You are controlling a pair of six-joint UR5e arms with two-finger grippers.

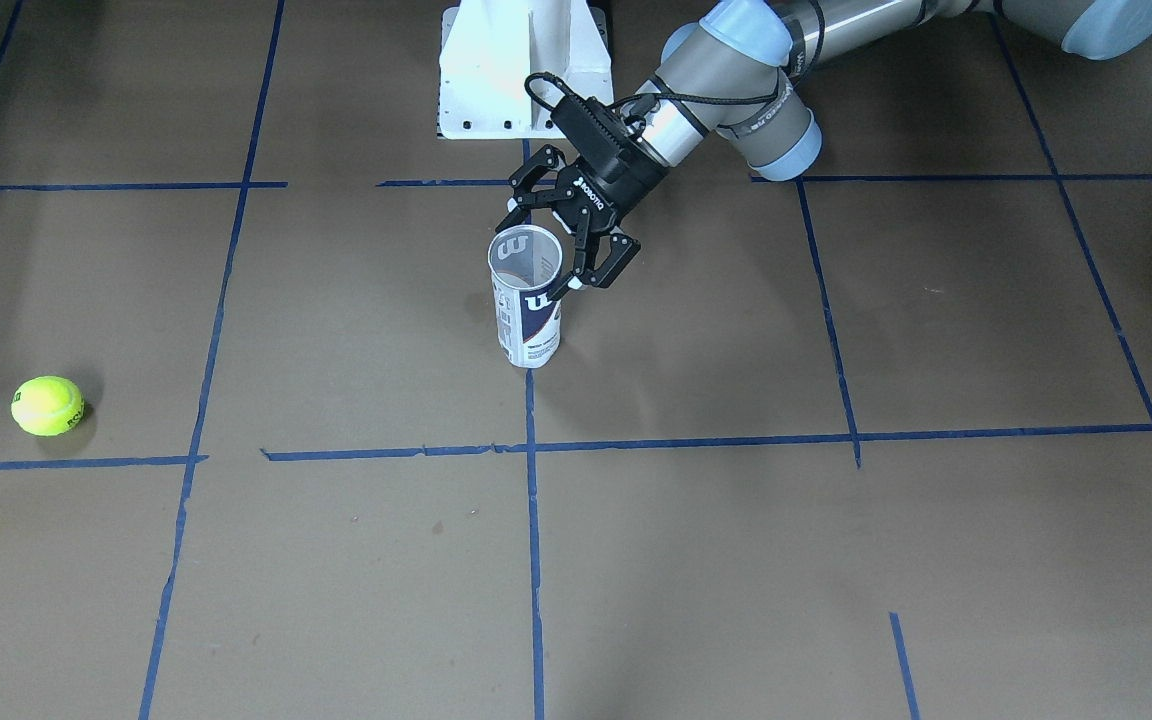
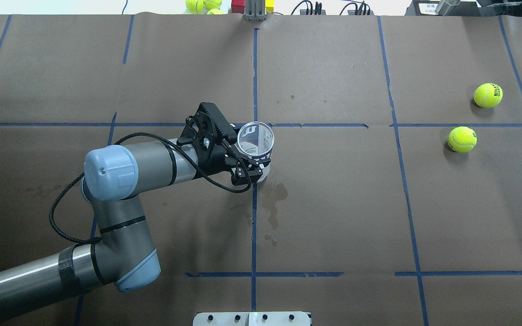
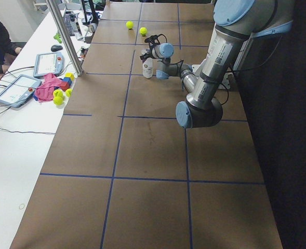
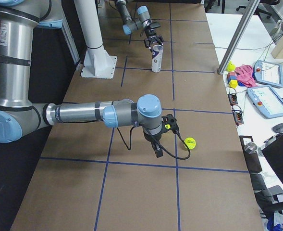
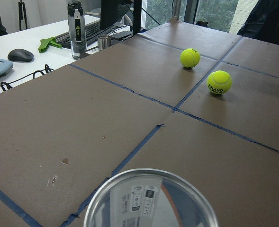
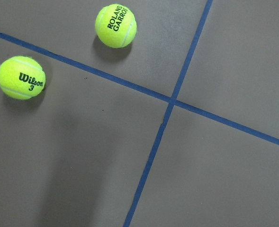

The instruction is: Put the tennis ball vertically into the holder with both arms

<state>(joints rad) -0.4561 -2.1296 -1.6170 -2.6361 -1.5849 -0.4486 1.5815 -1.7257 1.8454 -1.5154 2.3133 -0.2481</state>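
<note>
Item: clear plastic cylindrical tennis-ball can with white-and-navy label (image 1: pixel 526 310), upright at centre frame in the front-facing view, mouth upward. The left arm's black two-finger gripper (image 1: pixel 543 257) straddles its upper part with jaws fairly wide, and we cannot tell whether the pads bear on the wall. The right arm's black gripper (image 4: pixel 157 147) hangs over the yellow felt Wilson-marked tennis ball (image 6: pixel 21 78) and the yellow Roland Garros-marked ball (image 6: pixel 115 26), both upper left in its wrist view; its jaws are wide open. We judge the step done well if the left clamp closes squarely without tipping the can, and the right centres over one ball alone.
</note>
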